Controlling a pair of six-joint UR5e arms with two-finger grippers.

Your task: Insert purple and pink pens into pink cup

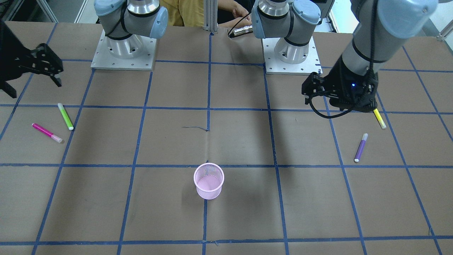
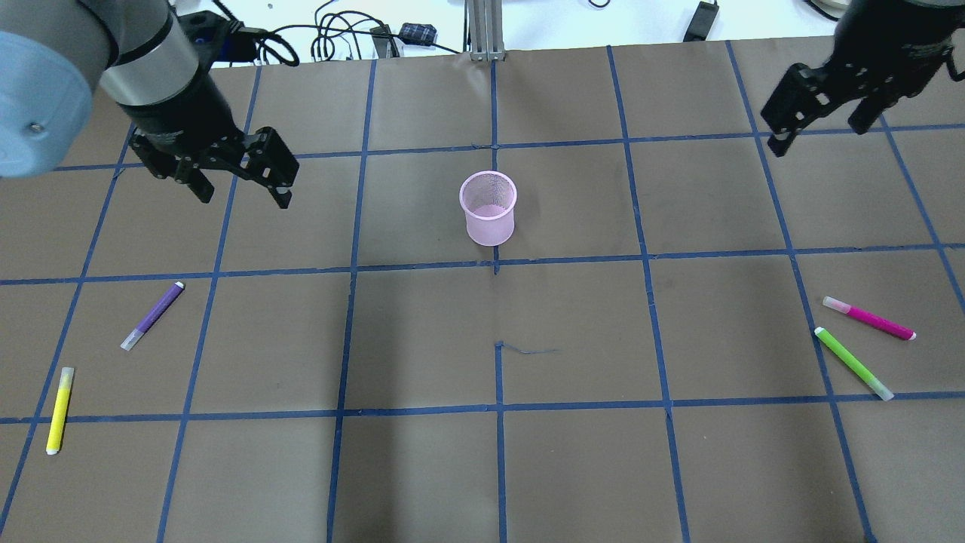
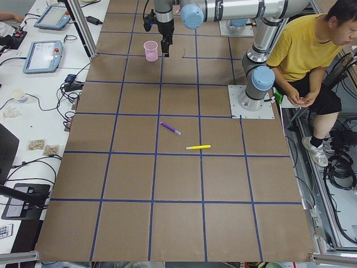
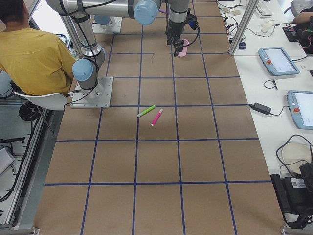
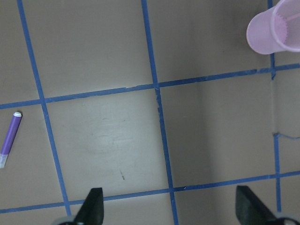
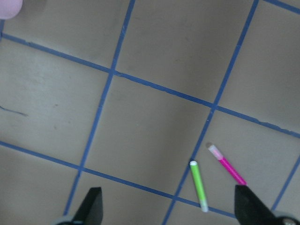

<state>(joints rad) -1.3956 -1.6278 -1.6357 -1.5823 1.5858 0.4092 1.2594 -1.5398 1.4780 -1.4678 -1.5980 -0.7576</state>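
yellow pen (image 2: 59, 409) flat on bench (image 2: 422, 475), far left. purple pen (image 2: 153, 315) flat near it, apart. left gripper (image 2: 243, 197) hovers above bench, jaws released, empty. pink cup (image 2: 488, 219) upright mid-bench, well apart from all pens. right gripper (image 2: 818, 134) hovers, jaws released, empty. green pen (image 2: 853, 363), pink pen (image 2: 868, 317) lie close together, not touching, far right. print on pens too small to read.

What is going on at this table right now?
Two robot arms hover above the table, and nothing has been picked up yet. The left gripper and right gripper are both open and empty. The pink mesh cup stands upright and empty near the middle. The purple pen and yellow pen lie on the left arm's side, the pink pen and green pen on the right's.
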